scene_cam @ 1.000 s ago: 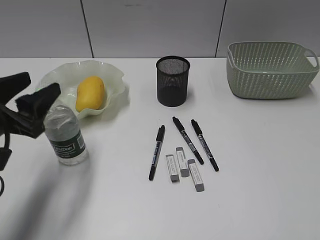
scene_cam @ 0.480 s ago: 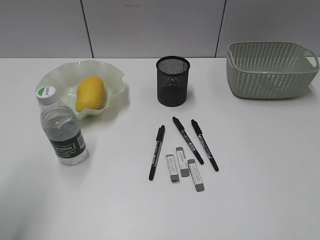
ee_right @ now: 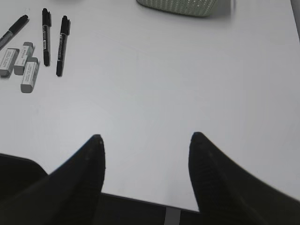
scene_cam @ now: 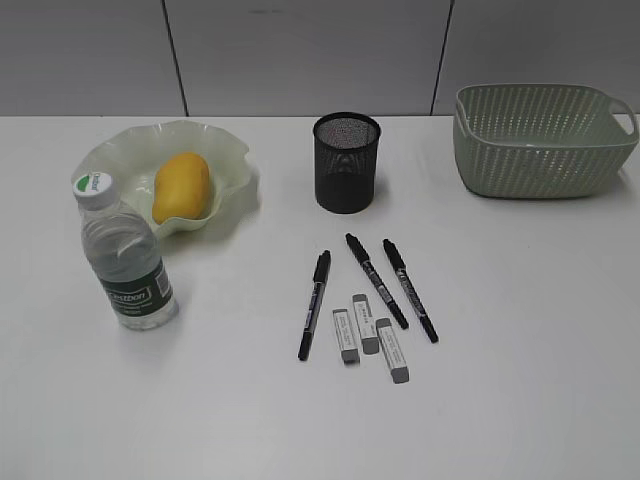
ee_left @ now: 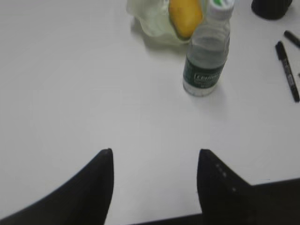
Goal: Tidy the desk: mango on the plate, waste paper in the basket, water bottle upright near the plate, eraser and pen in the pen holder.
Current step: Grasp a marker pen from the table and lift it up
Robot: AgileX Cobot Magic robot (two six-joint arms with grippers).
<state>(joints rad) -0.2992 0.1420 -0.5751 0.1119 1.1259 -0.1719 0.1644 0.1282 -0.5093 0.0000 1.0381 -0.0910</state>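
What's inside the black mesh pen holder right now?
Nothing shows inside the pen holder: through its open top and mesh only dark wire is visible, though its floor is hidden. The three pens and three erasers lie on the desk before it.

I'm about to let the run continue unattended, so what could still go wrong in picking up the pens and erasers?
The three erasers lie packed side by side between the pens, so a grasp may catch two or knock a pen rolling. The pen holder has a narrow mouth and looks light; a tilted pen could tip it. The water bottle stands right beside the plate, and a passing left gripper might topple it.
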